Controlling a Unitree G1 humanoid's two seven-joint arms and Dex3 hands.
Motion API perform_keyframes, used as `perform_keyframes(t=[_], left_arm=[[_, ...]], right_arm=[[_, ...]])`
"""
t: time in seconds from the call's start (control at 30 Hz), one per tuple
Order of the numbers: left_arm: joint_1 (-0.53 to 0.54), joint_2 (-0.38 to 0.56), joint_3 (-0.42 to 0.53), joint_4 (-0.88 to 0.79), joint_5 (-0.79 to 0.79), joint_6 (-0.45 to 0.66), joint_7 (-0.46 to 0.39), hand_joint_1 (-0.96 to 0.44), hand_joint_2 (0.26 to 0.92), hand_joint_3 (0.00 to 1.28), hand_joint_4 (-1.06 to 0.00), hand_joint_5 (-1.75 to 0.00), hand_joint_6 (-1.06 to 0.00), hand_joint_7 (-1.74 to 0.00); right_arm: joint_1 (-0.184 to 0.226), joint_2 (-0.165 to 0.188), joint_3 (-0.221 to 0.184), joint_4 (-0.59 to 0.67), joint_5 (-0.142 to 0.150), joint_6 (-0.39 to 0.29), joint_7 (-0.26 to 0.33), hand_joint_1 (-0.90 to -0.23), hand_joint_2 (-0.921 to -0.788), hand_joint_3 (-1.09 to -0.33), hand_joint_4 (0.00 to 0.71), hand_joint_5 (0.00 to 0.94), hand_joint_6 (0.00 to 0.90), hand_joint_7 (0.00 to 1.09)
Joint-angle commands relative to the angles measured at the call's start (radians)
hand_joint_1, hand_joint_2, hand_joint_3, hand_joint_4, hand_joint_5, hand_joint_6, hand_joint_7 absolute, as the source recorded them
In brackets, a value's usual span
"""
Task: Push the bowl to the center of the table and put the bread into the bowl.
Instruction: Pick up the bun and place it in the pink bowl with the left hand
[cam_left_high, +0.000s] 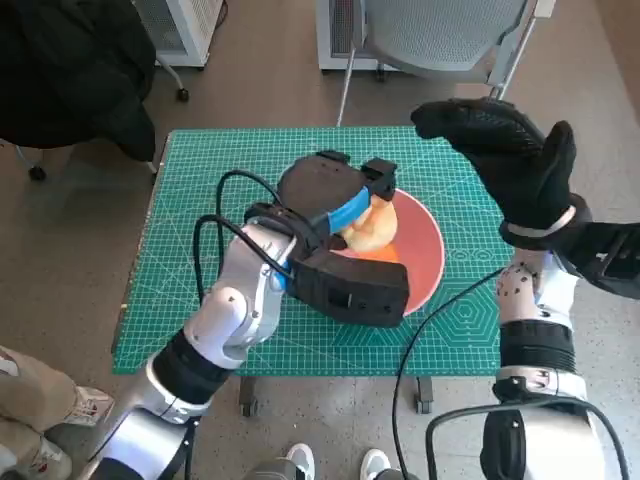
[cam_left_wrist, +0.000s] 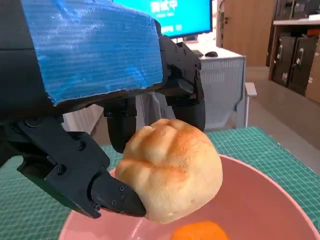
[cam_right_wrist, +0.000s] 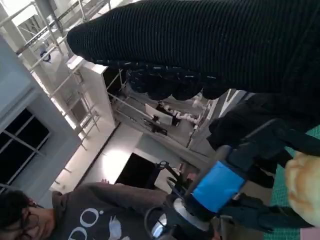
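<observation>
A pink bowl (cam_left_high: 425, 250) sits near the middle of the green mat, a little to the right. My left hand (cam_left_high: 335, 195) holds a golden bread roll (cam_left_high: 368, 228) just above the bowl's inside. In the left wrist view the black fingers (cam_left_wrist: 107, 192) grip the roll (cam_left_wrist: 172, 170) over the pink bowl (cam_left_wrist: 265, 200), where an orange thing (cam_left_wrist: 200, 232) lies. My right hand (cam_left_high: 505, 160) hovers raised above the table's right side, fingers stretched out, holding nothing. The right wrist view shows the glove (cam_right_wrist: 215, 45), my left hand (cam_right_wrist: 220, 182) and the roll (cam_right_wrist: 305, 187).
The green cutting mat (cam_left_high: 200, 230) covers the small table. A grey chair (cam_left_high: 440, 35) stands behind the table, and a dark garment (cam_left_high: 70, 70) lies at the far left. A person's shoes (cam_left_high: 300, 460) show at the front edge; a person (cam_right_wrist: 75, 212) appears in the right wrist view.
</observation>
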Motion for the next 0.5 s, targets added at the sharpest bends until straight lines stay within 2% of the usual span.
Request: perform_keyframes(t=[0.03,0.07,0.13,0.17,0.2,0.23,0.3,0.4,0.5], left_arm=[[-0.011,-0.015,0.014,0.023,-0.036,-0.016,-0.002,0.00,0.920,0.15,-0.64,-1.33,-0.51,-1.17],[-0.009,-0.019,0.021,0.030,-0.055,-0.015,-0.012,0.00,0.915,0.15,-0.63,-1.36,-0.54,-1.13],[-0.008,-0.024,0.033,0.039,-0.086,-0.004,-0.041,0.00,0.918,0.19,-0.56,-1.37,-0.51,-1.24],[-0.008,-0.024,0.036,0.040,-0.098,0.004,-0.057,-0.01,0.885,0.19,-0.43,-1.16,-0.38,-1.07],[-0.011,-0.023,0.036,0.042,-0.104,0.016,-0.080,-0.02,0.867,0.18,-0.38,-0.98,-0.32,-0.93],[-0.013,-0.022,0.034,0.043,-0.108,0.025,-0.096,-0.05,0.858,0.18,-0.31,-0.84,-0.26,-0.85],[-0.022,-0.013,0.021,0.050,-0.102,0.041,-0.133,-0.17,0.847,0.12,-0.15,-0.39,-0.12,-0.61],[-0.031,-0.002,0.007,0.058,-0.089,0.041,-0.155,-0.37,0.841,0.08,-0.05,-0.13,-0.04,-0.43],[-0.033,0.012,-0.001,0.066,-0.081,0.019,-0.153,-0.48,0.847,0.06,-0.02,-0.05,-0.02,-0.36]], right_arm=[[0.037,-0.004,0.006,-0.004,-0.013,0.008,-0.018,-0.680,-0.921,-0.696,0.191,0.002,0.258,0.00],[0.038,-0.004,0.007,-0.006,-0.014,0.008,-0.022,-0.680,-0.921,-0.697,0.191,0.002,0.258,0.00],[0.041,-0.004,0.008,-0.011,-0.015,0.007,-0.029,-0.681,-0.921,-0.697,0.193,0.003,0.258,0.00],[0.042,-0.004,0.009,-0.013,-0.016,0.008,-0.032,-0.680,-0.921,-0.697,0.194,0.004,0.258,0.00],[0.044,-0.004,0.010,-0.017,-0.016,0.009,-0.035,-0.680,-0.921,-0.696,0.195,0.004,0.257,0.00],[0.045,-0.004,0.012,-0.019,-0.016,0.009,-0.037,-0.681,-0.921,-0.696,0.196,0.005,0.257,0.00],[0.048,-0.004,0.014,-0.025,-0.016,0.010,-0.043,-0.681,-0.921,-0.694,0.197,0.005,0.257,0.00],[0.050,-0.004,0.017,-0.030,-0.016,0.012,-0.049,-0.683,-0.921,-0.693,0.197,0.004,0.256,0.00],[0.052,-0.004,0.020,-0.034,-0.014,0.016,-0.052,-0.685,-0.921,-0.692,0.197,0.004,0.256,0.00]])
